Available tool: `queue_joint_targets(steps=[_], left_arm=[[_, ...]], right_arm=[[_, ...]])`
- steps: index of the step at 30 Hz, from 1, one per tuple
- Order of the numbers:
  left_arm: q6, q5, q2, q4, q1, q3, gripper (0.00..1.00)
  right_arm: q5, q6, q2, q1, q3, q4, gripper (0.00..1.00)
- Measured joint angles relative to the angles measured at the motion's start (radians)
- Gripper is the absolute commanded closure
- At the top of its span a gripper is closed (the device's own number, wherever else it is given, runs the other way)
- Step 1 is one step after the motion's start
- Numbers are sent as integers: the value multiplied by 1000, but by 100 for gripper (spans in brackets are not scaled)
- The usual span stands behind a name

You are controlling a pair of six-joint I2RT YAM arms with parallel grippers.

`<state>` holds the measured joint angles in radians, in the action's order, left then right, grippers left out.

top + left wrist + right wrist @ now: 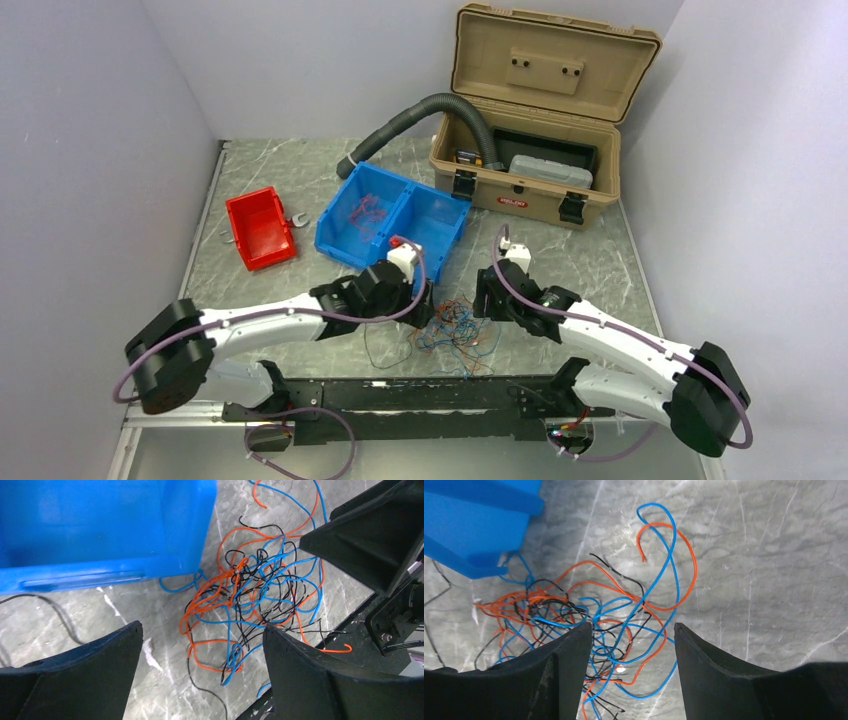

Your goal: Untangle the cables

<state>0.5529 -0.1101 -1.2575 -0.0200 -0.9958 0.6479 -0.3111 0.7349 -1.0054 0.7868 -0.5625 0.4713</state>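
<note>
Here the cables lie as one loose tangle of orange-red, blue and black strands on the marbled surface. They sit at lower centre of the top view, just below the near corner of the blue bin and directly between the two tools.

The left tool stands wide apart and grips nothing; only a few slack strands lie flat in its gap. The dense knot sits ahead of it, toward the upper right of its wrist view.

The right tool is parted less widely. Several strands run through its gap, unpinched as far as can be seen. From it the knot lies to the left, while a free blue-and-orange loop reaches toward top centre.

The heap's long axis runs left to right in the top view, so both arms look about equally near. The right seems better placed for the loose loop.
</note>
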Motion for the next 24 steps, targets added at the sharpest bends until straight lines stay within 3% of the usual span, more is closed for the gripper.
queue_joint_targets(steps=[8,15,24], left_arm=[[2,-4,-190,-14,-50,105,13],[26,-29,-291,-46,-68,156,22],[72,-90,-365,-79,-72,186,27]], right_arm=[[74,-24,-54,10,44,-95,38],[108,-39,-124,34,57,-164,40],[76,-39,-224,113,52,-200,40]])
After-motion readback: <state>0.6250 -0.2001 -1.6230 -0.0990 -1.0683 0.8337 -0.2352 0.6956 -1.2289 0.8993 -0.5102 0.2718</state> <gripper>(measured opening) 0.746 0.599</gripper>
